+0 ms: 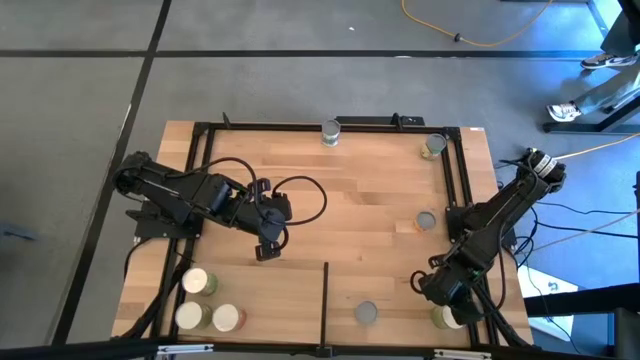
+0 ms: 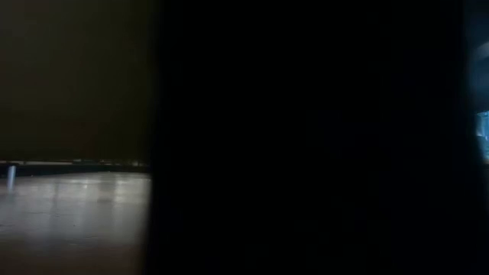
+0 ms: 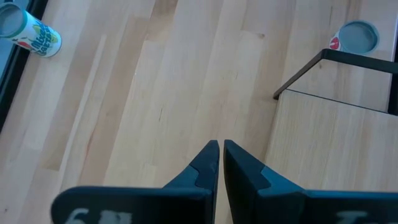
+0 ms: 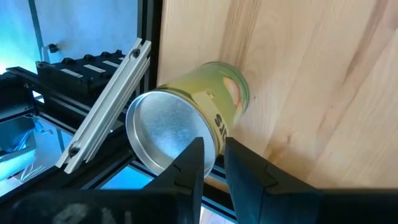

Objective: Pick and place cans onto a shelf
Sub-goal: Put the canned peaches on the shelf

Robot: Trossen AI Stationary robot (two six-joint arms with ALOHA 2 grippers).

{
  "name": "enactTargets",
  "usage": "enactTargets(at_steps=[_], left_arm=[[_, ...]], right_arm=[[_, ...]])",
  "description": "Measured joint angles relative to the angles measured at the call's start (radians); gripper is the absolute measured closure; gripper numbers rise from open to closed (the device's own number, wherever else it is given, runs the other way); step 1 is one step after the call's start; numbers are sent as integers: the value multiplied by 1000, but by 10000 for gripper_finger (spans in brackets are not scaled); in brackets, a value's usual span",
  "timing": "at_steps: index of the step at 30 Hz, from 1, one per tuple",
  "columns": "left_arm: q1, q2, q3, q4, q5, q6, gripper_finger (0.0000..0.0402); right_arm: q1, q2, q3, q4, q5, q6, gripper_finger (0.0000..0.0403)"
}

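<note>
Right gripper (image 4: 213, 151): fingers nearly together, unclamped, above green can (image 4: 186, 127) | can: rigid, light, slick metal; you grip across its sides | left gripper (image 3: 221, 147): together, empty.

Both arms matte black, segmented links with blocky joint housings. Left arm (image 1: 185, 190) – thin black cable looping loose off the wrist. Right arm (image 1: 500, 220) – pale markings at its base joint. Tool fingers (image 3: 205, 163) dark, tapering to narrow tips.

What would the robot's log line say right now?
right gripper: at yellow-green can, beside black frame rail | left gripper: idle over wood planks, jaws shut
</note>
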Motion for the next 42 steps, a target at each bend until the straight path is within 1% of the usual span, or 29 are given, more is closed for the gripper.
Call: enactTargets(at_steps=[12,18,22,27,29,34,42], left_arm=[[0,0,0,1,0,0,386],[0,0,0,9,0,0,386],[0,0,0,9,0,0,386],[0,0,0,9,0,0,386],[0,0,0,9,0,0,386],[0,0,0,9,0,-1,386],[0,0,0,24,0,-3,386]], right_arm=[[14,0,-1,1,11,6,337],[14,0,-47,26,19,38,337],[14,-3,-79,70,-13,57,337],[14,-3,-83,78,-15,59,338],[14,-3,-83,79,-14,60,347],[14,-2,-84,79,-5,61,394],[12,-2,-85,73,8,114,400]])
